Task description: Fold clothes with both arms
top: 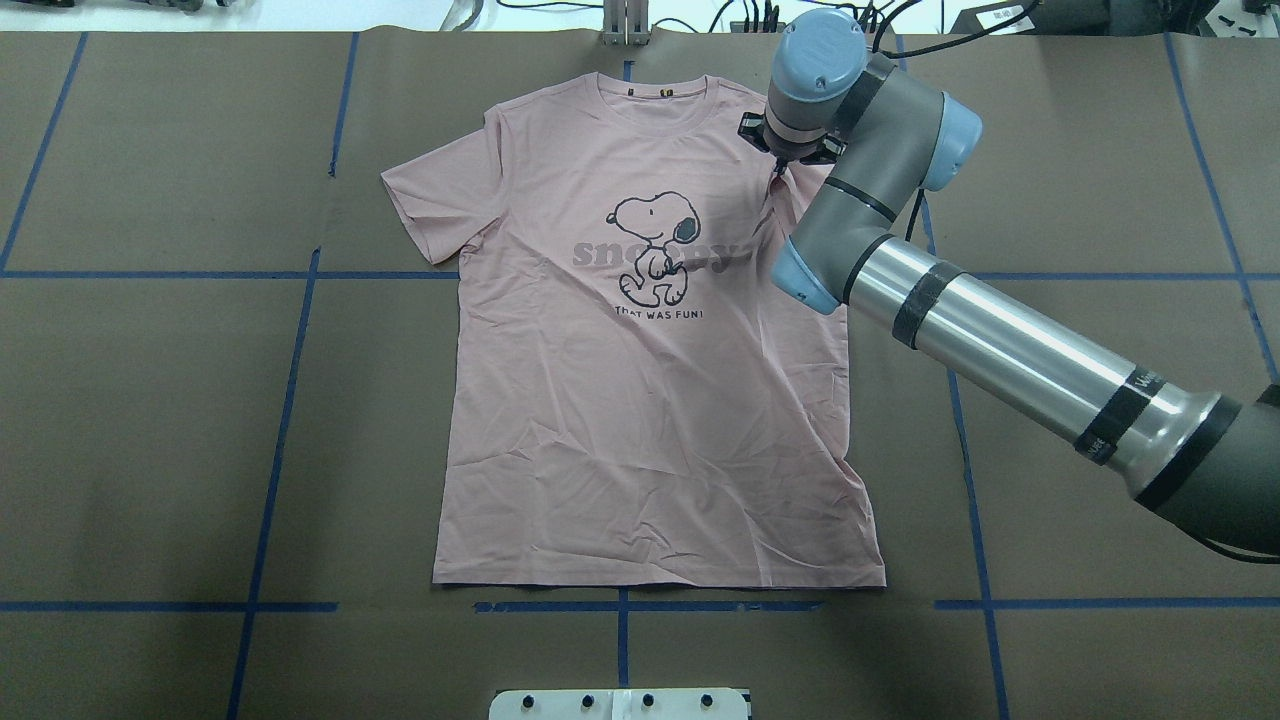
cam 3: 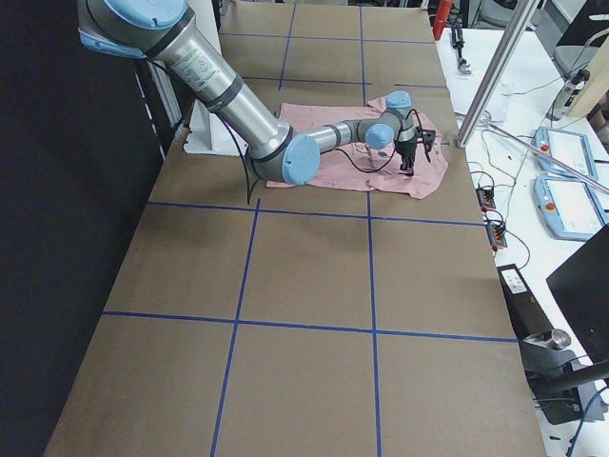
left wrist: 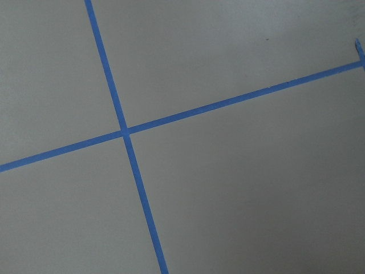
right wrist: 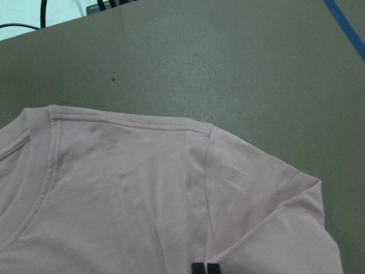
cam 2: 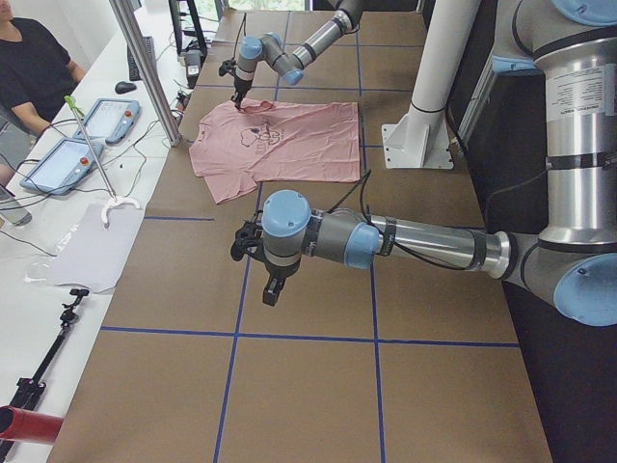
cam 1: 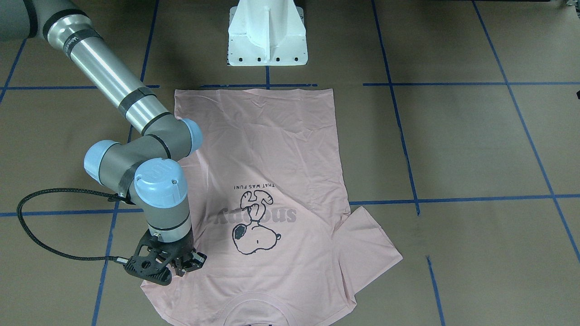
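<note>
The pale pink T-shirt (top: 640, 400) lies flat on the brown table, Snoopy print (cam 1: 253, 226) facing up and its collar on the side away from the robot's base. My right gripper (top: 778, 168) stands over the shirt's shoulder on my right. In the right wrist view its fingertips (right wrist: 198, 267) are pressed together at the sleeve seam of the T-shirt (right wrist: 142, 200), and a ridge of cloth rises toward them. My left gripper (cam 2: 270, 292) hangs over bare table far from the shirt. It shows only in the exterior left view, empty, and I cannot tell whether it is open or closed.
The white pedestal base (cam 1: 267, 40) stands at the hem side. Blue tape lines (left wrist: 125, 134) cross the table. A black cable loop (cam 1: 27, 226) hangs beside the right wrist. A person (cam 2: 34, 68), tablets and a metal post (cam 2: 145, 68) are along the far bench.
</note>
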{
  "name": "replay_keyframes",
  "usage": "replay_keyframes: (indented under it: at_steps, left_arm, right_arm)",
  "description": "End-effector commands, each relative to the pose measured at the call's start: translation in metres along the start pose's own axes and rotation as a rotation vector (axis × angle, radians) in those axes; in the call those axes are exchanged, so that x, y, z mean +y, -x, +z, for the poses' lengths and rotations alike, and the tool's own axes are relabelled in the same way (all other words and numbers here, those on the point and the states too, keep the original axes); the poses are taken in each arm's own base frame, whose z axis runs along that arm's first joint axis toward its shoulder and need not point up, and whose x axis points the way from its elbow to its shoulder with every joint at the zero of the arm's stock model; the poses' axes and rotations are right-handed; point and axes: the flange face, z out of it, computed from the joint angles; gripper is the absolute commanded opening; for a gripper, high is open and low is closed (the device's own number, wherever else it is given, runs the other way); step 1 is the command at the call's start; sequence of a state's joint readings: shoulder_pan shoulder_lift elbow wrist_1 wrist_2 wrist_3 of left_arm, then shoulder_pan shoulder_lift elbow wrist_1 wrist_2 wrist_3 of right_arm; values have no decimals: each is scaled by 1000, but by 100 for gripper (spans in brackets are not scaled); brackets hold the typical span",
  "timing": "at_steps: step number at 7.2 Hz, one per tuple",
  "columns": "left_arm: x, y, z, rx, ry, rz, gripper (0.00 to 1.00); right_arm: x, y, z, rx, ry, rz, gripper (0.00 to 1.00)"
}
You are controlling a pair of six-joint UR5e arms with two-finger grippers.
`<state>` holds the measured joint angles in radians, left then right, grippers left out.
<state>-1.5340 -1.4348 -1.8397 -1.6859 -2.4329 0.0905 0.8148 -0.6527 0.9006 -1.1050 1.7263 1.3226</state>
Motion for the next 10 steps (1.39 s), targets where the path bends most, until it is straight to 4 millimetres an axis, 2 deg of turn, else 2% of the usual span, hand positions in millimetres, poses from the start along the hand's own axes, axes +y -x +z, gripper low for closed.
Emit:
replay_keyframes:
  at_steps: [1,2,3,4,5,6,7,8,9,10]
  left_arm:
    - [0,0,0,0,0,-1,100]
    - [-2,-2,-2,3,-6,6,100]
    - [-4,-9,-1,70,-10,4,100]
    - [-6,-9,4,90,-1,1,100]
    - [-33,-25,0,95,-16,17,100]
    - [-68,-58,6,111,-19,2,100]
    - [-94,-97,24,136,-14,26,100]
    - [-137,-130,44,161,-13,-1,100]
    - [-188,-181,87,195,47,-60,100]
    - [-227,-219,107,139,41,-153,100]
  right_arm:
    - [-1,1,0,5,-16,-3,68]
    - [-1,4,-3,-4,-19,-6,100]
    - [-1,10,-10,-19,-22,-11,100]
    - [-6,16,-27,-52,-29,-17,100]
    - [-14,15,-50,-100,-32,-17,100]
    - [-20,-2,-73,-156,3,-10,100]
    - [-17,-33,-84,-196,53,-14,100]
    - [-24,-70,-97,-224,90,-3,100]
    - [-36,-111,-111,-246,123,14,100]
    - [-54,-153,-126,-268,156,14,100]
